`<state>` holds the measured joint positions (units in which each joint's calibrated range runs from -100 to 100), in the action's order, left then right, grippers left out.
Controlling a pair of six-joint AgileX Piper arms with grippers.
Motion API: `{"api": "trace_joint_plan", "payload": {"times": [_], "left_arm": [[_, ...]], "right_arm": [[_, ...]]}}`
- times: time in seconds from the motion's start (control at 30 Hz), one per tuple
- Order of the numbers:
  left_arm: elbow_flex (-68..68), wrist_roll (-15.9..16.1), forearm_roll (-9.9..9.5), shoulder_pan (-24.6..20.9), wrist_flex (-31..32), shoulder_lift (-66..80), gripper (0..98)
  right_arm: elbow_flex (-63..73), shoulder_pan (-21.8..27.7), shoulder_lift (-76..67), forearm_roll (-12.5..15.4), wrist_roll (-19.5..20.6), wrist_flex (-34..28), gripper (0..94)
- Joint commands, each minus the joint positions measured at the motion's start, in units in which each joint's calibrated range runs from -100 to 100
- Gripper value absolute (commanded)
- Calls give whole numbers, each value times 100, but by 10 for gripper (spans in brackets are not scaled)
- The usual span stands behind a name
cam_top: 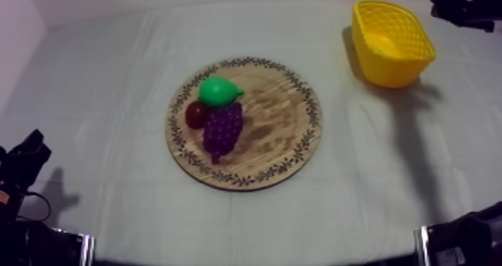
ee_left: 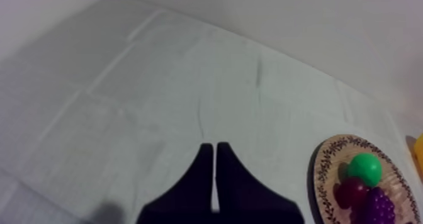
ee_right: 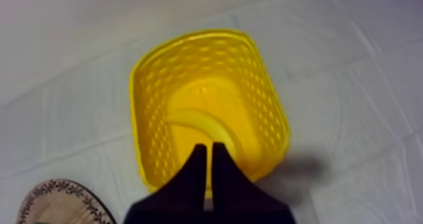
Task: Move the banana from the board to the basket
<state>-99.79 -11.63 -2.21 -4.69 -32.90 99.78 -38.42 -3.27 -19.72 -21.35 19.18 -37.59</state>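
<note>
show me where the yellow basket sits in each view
top view: the yellow basket stands at the table's far right, apart from the wooden board.
left wrist view: a yellow sliver past the board, likely the basket.
right wrist view: the basket lies under the right gripper, with the banana inside and the board nearby.
shared landmark: the board's patterned rim.
</note>
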Motion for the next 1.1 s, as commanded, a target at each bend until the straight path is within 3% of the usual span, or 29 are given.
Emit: {"api": "trace_joint_plan", "payload": {"times": [0.0,0.17,0.4,0.87,1.07], "left_arm": [[1,-2,3,2,0,5,1],[1,-2,3,2,0,5,1],[1,1,3,2,0,5,1],[1,1,3,2,0,5,1],[1,-1,3,2,0,5,1]], "right_arm": [[-371,38,-613,173,-132,282,2],[-992,125,-1257,464,-379,672,2],[-2031,274,-2165,649,-571,1381,2],[-4331,242,-4123,1219,-1201,1953,2],[-5300,173,-4843,1737,-1764,2208,2]]}}
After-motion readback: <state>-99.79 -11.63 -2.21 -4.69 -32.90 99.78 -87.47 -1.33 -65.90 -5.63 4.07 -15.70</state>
